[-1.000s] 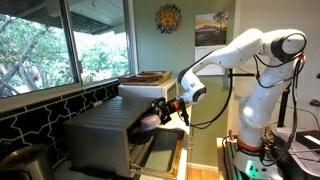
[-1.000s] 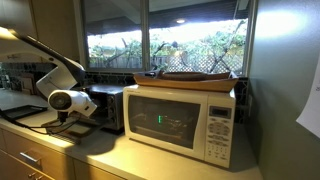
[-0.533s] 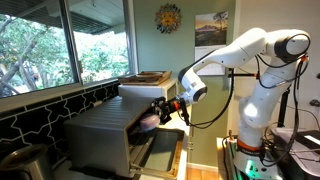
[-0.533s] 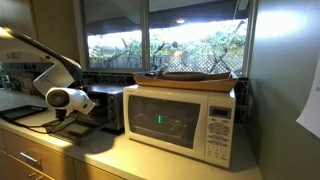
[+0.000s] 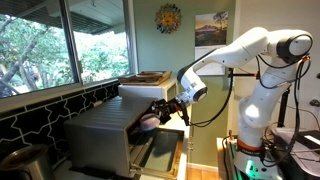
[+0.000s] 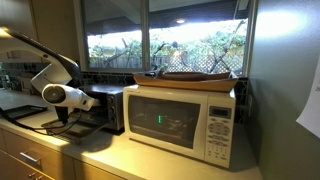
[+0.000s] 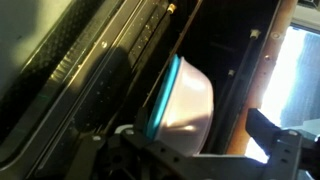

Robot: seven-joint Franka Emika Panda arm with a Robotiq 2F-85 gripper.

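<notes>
Just ahead of the gripper we see a bowl of smooth, glossy plastic. Around it, the toaster oven looks like dull brushed metal. Further off, the microwave has a smooth plastic shell, with a matt wooden tray on top

Window daylight backlights both exterior views; wrist view dim, bowl blurred, glare at right edge.

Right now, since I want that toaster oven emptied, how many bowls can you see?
1: a teal-rimmed bowl inside the open toaster oven, just ahead of the open gripper. More may be hidden deeper inside.
</notes>
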